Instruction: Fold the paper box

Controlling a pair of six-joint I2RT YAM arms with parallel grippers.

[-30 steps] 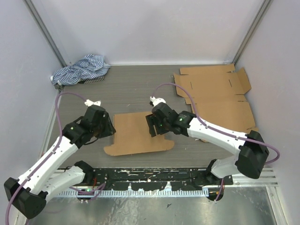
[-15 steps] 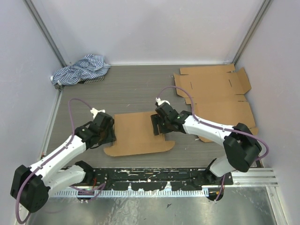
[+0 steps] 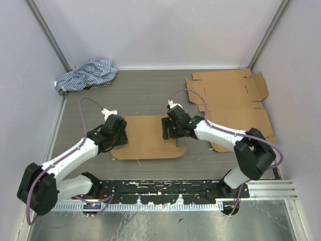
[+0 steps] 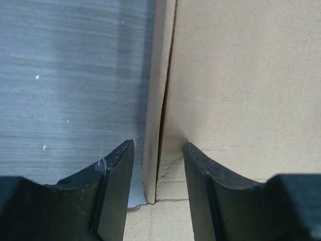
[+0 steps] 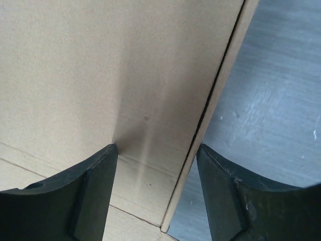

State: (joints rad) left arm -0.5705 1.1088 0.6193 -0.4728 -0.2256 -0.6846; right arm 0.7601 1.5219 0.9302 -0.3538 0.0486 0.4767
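Left tool (image 3: 116,131): set low at the left edge of the paper box (image 3: 147,138). Its jaws stand apart, astride a raised cardboard edge. In the wrist view one finger (image 4: 113,170) is over bare table and the other is over the brown panel (image 4: 241,75). Nothing is clamped.

Right tool (image 3: 169,129): set low at the right edge of the same box, its jaws likewise apart. The wrist view shows the box's side edge running between the fingers (image 5: 95,175), brown panel (image 5: 100,65) on one side and grey table on the other. No grip.

Paper box: one flat brown cardboard blank, partly folded, lying mid-table between the two tools, with rounded tabs along its near side.

Table (image 3: 140,95): grey wood-grain top, matt, with small pale specks in the close views.

Spare cardboard blanks (image 3: 230,100): flat and overlapping, at the far right of the table against the wall.

Striped cloth (image 3: 85,74): blue and white, crumpled in the far left corner.

Walls (image 3: 160,30): plain white panels on three sides, with metal posts at the far corners.

Near edge: black strip (image 3: 165,187) with scuffed white patches, metal rail below.
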